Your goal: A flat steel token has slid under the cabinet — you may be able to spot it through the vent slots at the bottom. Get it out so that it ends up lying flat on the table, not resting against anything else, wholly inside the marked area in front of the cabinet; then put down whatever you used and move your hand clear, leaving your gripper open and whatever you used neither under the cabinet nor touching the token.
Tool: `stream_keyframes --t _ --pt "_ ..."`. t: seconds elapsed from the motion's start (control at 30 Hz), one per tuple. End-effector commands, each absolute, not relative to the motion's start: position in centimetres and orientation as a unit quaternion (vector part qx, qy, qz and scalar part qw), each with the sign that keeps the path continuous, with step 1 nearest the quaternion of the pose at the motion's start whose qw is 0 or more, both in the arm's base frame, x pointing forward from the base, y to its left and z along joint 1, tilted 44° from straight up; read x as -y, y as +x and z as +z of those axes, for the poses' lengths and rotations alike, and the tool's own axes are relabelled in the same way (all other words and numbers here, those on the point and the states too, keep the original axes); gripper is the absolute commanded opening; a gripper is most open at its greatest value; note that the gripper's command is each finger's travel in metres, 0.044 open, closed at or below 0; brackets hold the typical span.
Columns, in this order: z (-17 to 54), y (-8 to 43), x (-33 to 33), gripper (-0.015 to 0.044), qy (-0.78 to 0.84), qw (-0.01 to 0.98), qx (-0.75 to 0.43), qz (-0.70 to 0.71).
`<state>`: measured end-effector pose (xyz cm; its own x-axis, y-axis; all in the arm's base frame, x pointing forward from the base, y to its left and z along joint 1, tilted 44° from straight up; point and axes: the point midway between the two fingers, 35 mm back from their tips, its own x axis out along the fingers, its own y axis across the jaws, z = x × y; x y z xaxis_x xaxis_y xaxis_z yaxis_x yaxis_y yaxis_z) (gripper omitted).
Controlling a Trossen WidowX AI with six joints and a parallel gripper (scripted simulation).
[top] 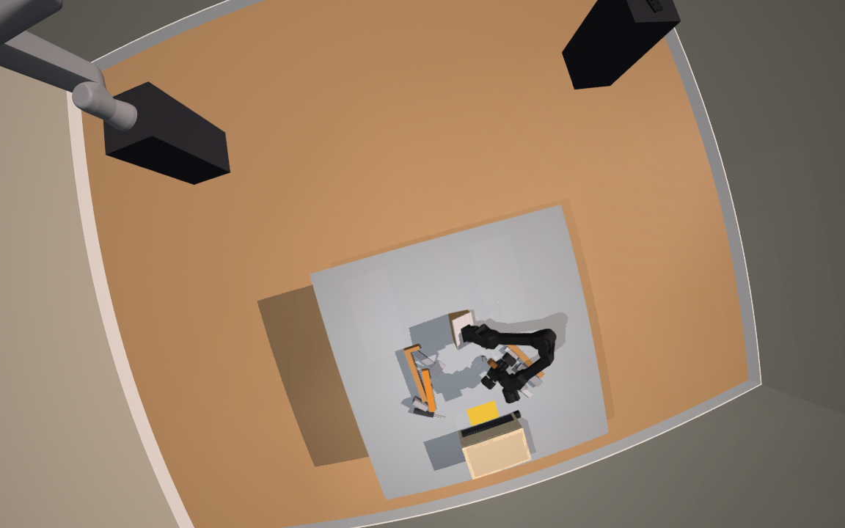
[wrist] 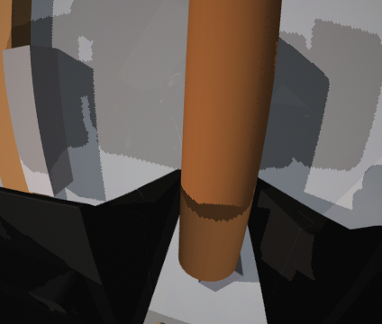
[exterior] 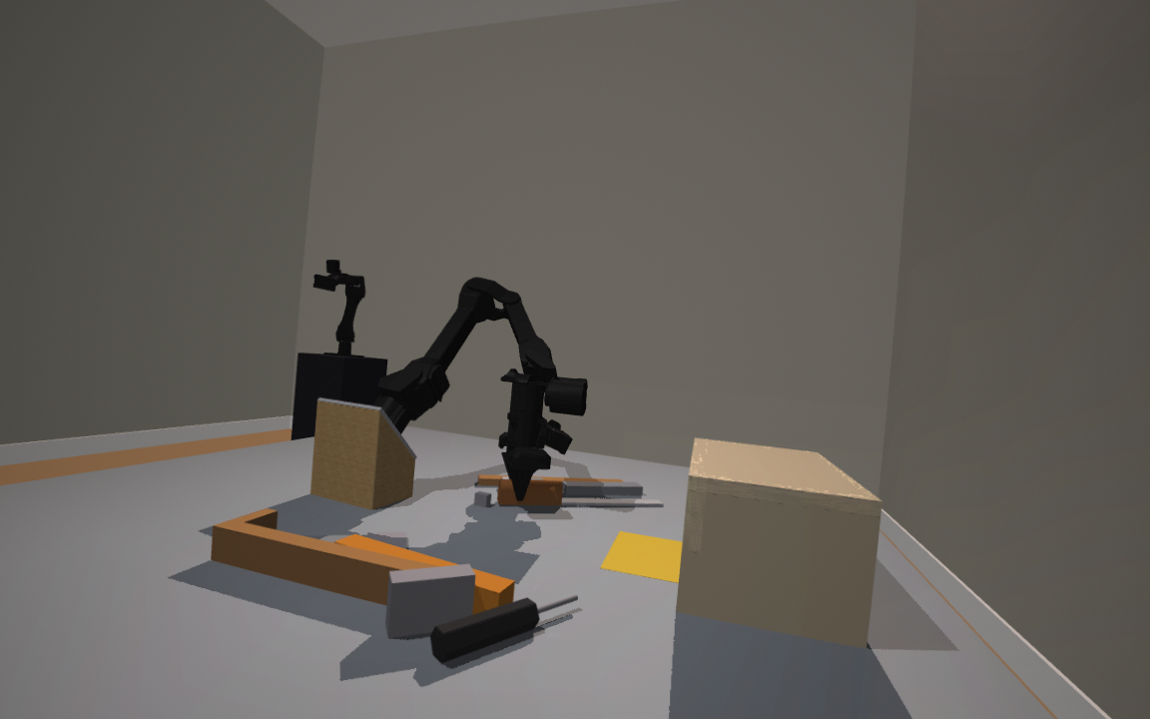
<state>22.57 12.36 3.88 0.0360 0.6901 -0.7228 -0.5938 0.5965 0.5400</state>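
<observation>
Your gripper (top: 496, 369) (exterior: 520, 496) (wrist: 215, 182) is clamped on the round orange handle (top: 491, 362) (exterior: 541, 493) (wrist: 229, 112) of a tool, one finger on each side. In the exterior view, the handle's long axis runs left to right; its thin pale rod (top: 527, 392) (exterior: 615, 502) points right. From the top, you see the rod pointing to the near right, its line passing to the right of the cabinet (top: 496, 452) (exterior: 780, 554). You cannot make out the steel token in these views, so its position and heading cannot be certified. The yellow marked area (top: 482, 412) (exterior: 642, 556) lies on the far side of the cabinet in the top view, just beside the dark vent slots (top: 491, 424). Your tool is outside the cabinet and apart from it.
</observation>
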Motion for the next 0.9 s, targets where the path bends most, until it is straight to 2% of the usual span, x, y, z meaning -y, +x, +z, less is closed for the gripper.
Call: stream_keyframes --t 0.0,0.87 --pt "3.8 22.8 -12.1 0.0000 0.039 0.720 -0.526 0.451" --pt "2.3 24.0 -10.6 0.0000 0.030 0.720 -0.521 0.457"
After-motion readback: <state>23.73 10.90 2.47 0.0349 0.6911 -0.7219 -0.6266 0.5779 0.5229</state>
